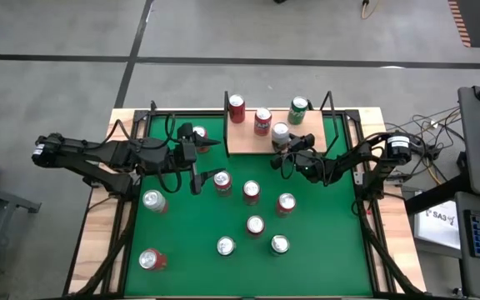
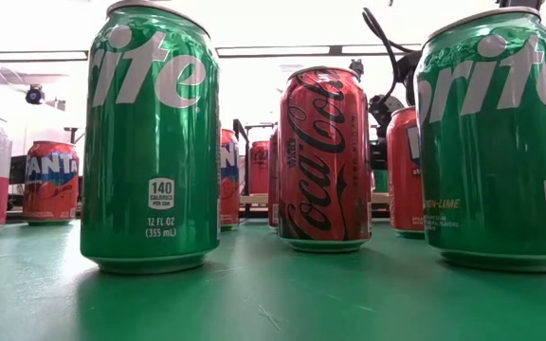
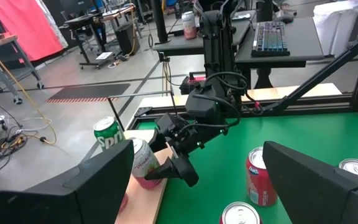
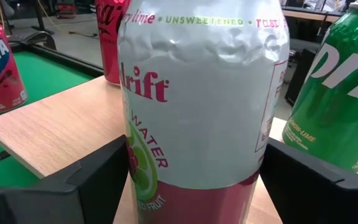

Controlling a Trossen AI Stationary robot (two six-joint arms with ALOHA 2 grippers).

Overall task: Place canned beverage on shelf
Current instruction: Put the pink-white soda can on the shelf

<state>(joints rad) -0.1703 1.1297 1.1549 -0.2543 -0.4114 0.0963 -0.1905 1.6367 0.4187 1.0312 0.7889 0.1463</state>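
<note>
- The silver-and-pink can (image 4: 194,106) stood upright on the shelf (image 4: 55,130), beside a green can (image 4: 337,93).
- The right gripper (image 1: 288,150) straddled it, fingers (image 4: 86,186) spread and still against its sides.
- The left gripper (image 1: 192,154) hovered over the tabletop (image 1: 323,242), fingers spread, empty.
- Risk: a careless retreat could let a finger clip the can, toppling it into its neighbour.

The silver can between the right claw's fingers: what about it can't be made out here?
- Silver can, right wrist view: top cut off by the picture's edge; brand name only partly readable.
- High view: can too small for reading.
- Low view: hidden behind the front cans.
</note>
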